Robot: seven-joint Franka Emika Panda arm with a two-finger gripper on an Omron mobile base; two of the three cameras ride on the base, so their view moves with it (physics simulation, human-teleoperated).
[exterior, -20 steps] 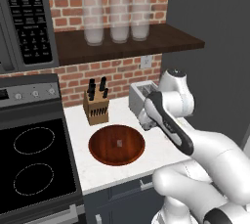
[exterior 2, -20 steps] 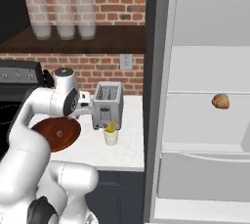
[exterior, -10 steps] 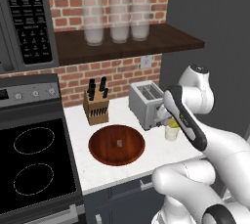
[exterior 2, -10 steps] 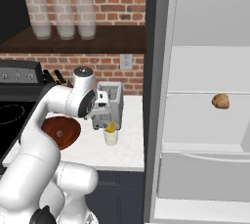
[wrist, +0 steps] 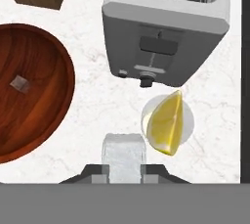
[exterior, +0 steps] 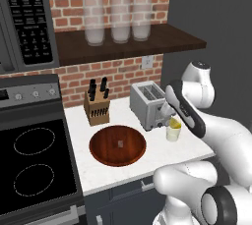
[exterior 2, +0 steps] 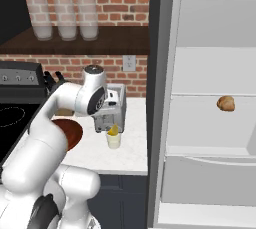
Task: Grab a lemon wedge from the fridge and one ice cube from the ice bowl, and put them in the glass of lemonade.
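the end effector (wrist: 124, 171) is closed on an ice cube (wrist: 124, 158), a pale frosted block held between its two dark fingertips at the six o'clock edge of the hand view. judging from that and from the wedge already in place, the task is on its second half: the cube is in hand and being carried to the drink.

just beyond the cube, at about two o'clock from it and close by, stands the glass of lemonade (wrist: 167, 120), seen from straight above, with the lemon wedge (wrist: 166, 125) sitting in its mouth and covering most of the opening. the cube is beside the rim, not over it, so the next move calls for a short shift toward two o'clock to centre it above the glass, then letting the fingers part; the wedge leaves little free opening, so the cube could catch on it or the rim.

at nine to ten o'clock lies the ice bowl (wrist: 34, 91) on the counter (wrist: 102, 105), with one small cube left in it. farther off, at twelve o'clock, is the toaster (wrist: 166, 22), touching none of these. the fridge (exterior 2: 210, 123) stands open to the right.
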